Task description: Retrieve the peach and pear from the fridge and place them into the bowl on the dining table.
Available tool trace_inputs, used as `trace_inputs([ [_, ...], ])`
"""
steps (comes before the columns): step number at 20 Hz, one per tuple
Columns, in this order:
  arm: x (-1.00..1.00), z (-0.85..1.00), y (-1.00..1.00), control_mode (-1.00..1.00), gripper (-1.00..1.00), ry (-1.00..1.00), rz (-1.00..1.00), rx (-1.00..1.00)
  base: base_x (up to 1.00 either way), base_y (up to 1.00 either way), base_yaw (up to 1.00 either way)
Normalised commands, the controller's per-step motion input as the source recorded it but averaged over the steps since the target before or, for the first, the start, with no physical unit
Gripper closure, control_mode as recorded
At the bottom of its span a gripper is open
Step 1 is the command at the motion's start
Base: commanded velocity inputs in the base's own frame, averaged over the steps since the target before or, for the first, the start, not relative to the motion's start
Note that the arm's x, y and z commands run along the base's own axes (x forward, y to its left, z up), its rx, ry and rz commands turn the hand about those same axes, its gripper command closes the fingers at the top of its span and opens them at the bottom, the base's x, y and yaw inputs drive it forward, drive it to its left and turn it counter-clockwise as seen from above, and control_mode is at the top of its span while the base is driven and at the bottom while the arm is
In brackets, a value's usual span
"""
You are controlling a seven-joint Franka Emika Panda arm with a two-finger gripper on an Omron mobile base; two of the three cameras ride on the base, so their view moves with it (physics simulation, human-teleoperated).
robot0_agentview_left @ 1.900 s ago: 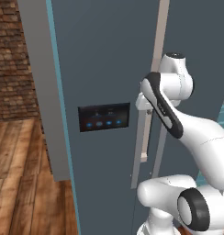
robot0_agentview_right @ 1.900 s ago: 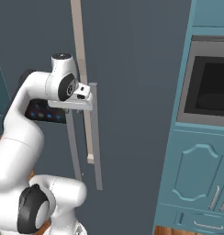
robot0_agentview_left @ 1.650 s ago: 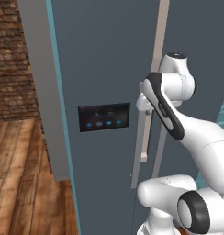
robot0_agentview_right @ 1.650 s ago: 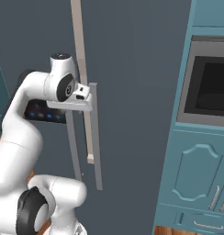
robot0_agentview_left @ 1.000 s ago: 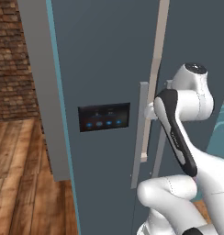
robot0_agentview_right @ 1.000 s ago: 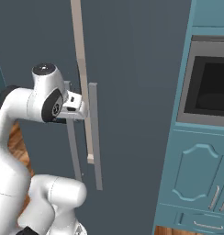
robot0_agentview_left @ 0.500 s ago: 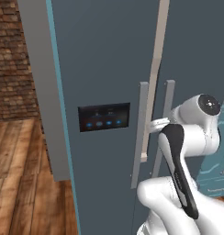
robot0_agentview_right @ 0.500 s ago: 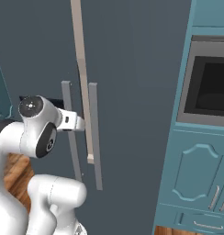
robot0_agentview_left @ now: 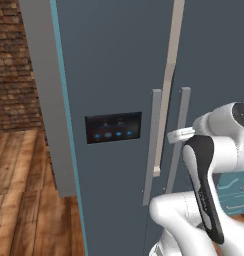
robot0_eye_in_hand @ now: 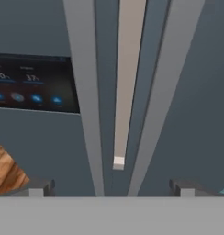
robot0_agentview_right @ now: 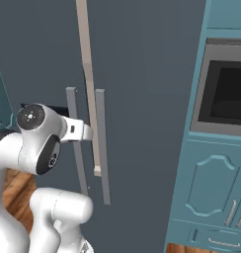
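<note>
The fridge (robot0_agentview_left: 114,75) stands straight ahead, slate grey, with a black panel of blue lights (robot0_agentview_left: 113,127). Two pale bar handles run down its middle, the left handle (robot0_eye_in_hand: 86,101) and the right handle (robot0_eye_in_hand: 159,101), with a beige strip (robot0_eye_in_hand: 127,82) between them. My gripper (robot0_eye_in_hand: 111,187) is open wide and faces that strip, one fingertip outside each handle and nothing between them. From the base, the gripper (robot0_agentview_right: 88,132) sits level with the upper part of the handles. The peach, the pear, the bowl and the dining table are out of view.
To the right of the fridge is a teal cabinet (robot0_agentview_right: 216,197) with a built-in oven (robot0_agentview_right: 226,96) and drawers below. A brick wall (robot0_agentview_left: 14,75) and a wooden floor (robot0_agentview_left: 24,200) lie to the left. My own white arm (robot0_agentview_left: 209,175) is folded close in front of the fridge.
The arm has folded downward and the hand has dropped lower along the handles. The jaws have stayed wide open. The fridge looks the same.
</note>
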Motion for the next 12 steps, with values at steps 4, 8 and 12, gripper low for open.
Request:
trace_inputs([
  [4, -0.59, 0.0, -0.14, -1.0, -1.0, -0.09, 0.0, 0.0, 0.0, 0.0, 0.0],
  [8, -0.36, 0.0, -0.01, -1.0, -1.0, -0.08, 0.0, 0.0, 0.0, 0.0, 0.0],
  [12, 0.01, 0.0, 0.0, -1.0, -1.0, -0.05, 0.0, 0.0, 0.0, 0.0, 0.0],
])
